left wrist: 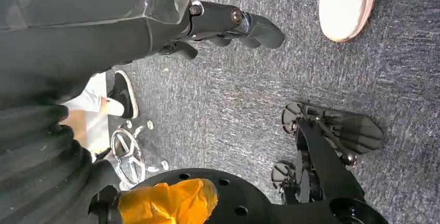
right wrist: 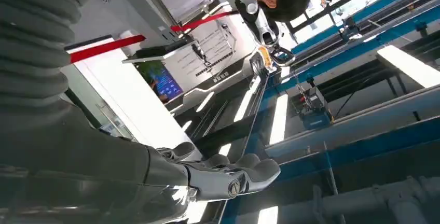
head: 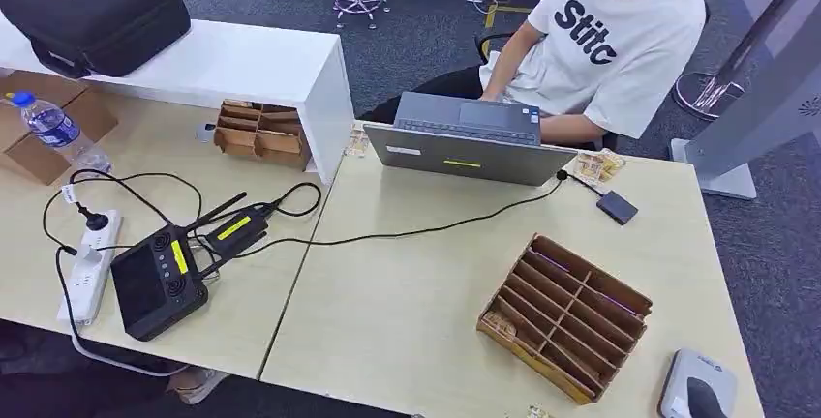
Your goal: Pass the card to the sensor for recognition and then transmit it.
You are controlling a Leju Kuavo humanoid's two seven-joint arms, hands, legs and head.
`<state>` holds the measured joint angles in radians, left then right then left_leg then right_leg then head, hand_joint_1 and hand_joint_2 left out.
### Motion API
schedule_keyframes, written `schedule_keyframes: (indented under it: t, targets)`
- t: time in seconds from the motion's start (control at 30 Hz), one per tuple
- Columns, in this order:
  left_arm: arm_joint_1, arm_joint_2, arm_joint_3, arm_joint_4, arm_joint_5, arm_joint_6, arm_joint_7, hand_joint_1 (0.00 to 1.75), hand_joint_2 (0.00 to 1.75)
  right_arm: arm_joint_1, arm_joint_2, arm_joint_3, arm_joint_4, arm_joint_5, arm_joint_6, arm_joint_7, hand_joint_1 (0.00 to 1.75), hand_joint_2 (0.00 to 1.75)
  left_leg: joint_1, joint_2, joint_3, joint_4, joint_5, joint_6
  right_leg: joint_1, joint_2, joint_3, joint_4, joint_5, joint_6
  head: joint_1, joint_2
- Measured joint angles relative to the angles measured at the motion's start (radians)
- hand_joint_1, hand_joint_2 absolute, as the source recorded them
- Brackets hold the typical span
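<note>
Card edges [head: 554, 261], thin and pale, seem to stand in the far slots of the slotted cardboard rack [head: 566, 316], though they are too small to be sure of. The rack lies tilted on the light wooden table [head: 407, 312], at about 4 o'clock from the table's middle. At 4 o'clock from the rack, at the table's near corner, sits a rounded grey device [head: 692, 384], apart from the rack. A small black box [head: 617, 207] lies at 1 o'clock from the rack, and the grey laptop [head: 465, 142] stands at 11 o'clock, with a person in a white shirt [head: 610, 36] seated behind it. On the adjoining table, at 9 o'clock, a black controller [head: 155, 283] lies beside a white power strip [head: 89, 263]. The left hand [left wrist: 228, 24] hangs over grey carpet [left wrist: 233, 94], its fingers stretched out and holding nothing. The right hand [right wrist: 228, 175] points up toward ceiling lights, fingers straight and side by side, nothing between them.
</note>
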<state>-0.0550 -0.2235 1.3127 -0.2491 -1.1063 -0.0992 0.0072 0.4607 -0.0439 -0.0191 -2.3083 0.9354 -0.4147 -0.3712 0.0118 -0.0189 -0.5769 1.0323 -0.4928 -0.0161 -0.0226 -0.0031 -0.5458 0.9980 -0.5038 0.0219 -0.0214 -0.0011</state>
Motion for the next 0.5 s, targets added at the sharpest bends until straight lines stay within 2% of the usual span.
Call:
schedule_keyframes:
  t: [0.5]
  targets:
    - [0.000,0.000,0.000,0.000,0.000,0.000,0.000,0.00,1.75,0.000,0.000,0.000,0.000,0.000,0.000,0.000,0.00,1.75,0.000,0.000,0.000,0.000,0.000,0.000,0.000,0.000,0.000,0.000,0.000,0.000,0.000,0.000]
